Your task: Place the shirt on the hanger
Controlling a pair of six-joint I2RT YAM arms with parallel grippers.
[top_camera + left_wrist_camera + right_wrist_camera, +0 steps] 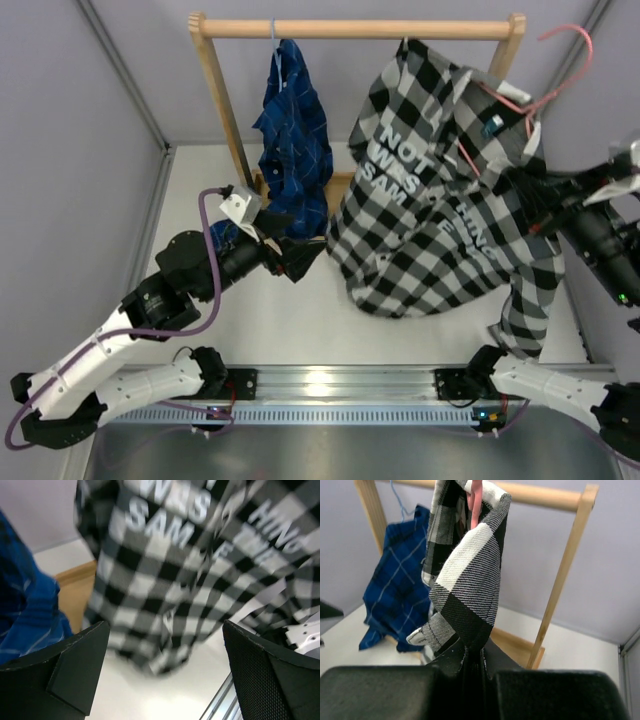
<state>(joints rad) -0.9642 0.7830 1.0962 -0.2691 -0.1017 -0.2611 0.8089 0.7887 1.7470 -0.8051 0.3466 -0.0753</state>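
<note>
Right claw (pixel 472 667) was pressed together on a fold of the shirt (pixel 430 200), which hung over the surface's (pixel 270 320) far right, hem draped down. Left claw (pixel 300 255) was spread, gripping nothing. Hanger (pixel 565 45) looked partly inside the collar, hook out past the rack's (pixel 360 28) right post. Risk: one pinch carried everything, so a slip would likely drop the shirt off the hanger. Blue shirt (pixel 295 130) hung right beside my left claw, a snag hazard. The post stood in the hook's way.
</note>
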